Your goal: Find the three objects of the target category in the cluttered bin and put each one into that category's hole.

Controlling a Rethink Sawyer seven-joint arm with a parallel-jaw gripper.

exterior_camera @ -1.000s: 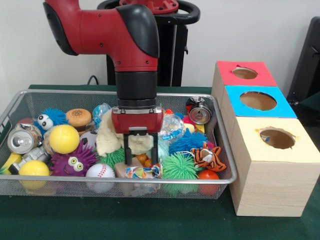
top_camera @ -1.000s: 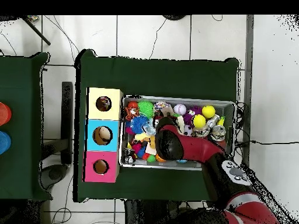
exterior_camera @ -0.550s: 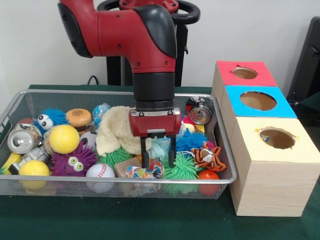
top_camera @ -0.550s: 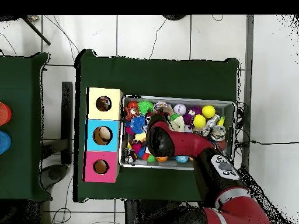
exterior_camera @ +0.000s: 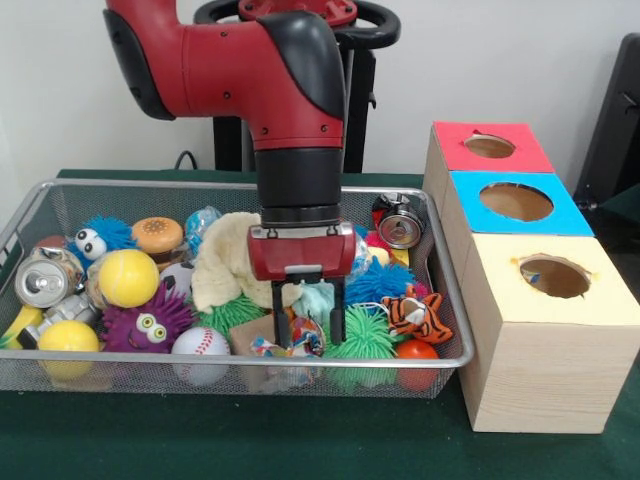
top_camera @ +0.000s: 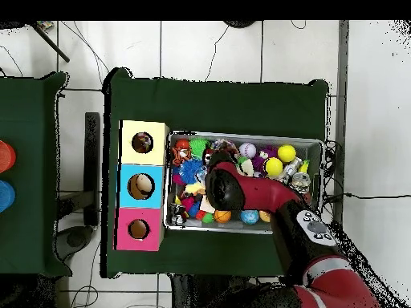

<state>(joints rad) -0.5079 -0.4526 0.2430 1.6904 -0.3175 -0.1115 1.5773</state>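
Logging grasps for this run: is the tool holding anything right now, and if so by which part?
Nothing is clearly held. The tool is open, its fingers down in the clutter by a multicoloured crinkly packet, not closed on it.

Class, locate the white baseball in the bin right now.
In the front view, the baseball lies at the wire bin's near wall, left of centre, beside the purple fuzzy toy.

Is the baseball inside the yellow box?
No, the baseball lies in the wire bin, beside the purple fuzzy toy, away from the yellow box.
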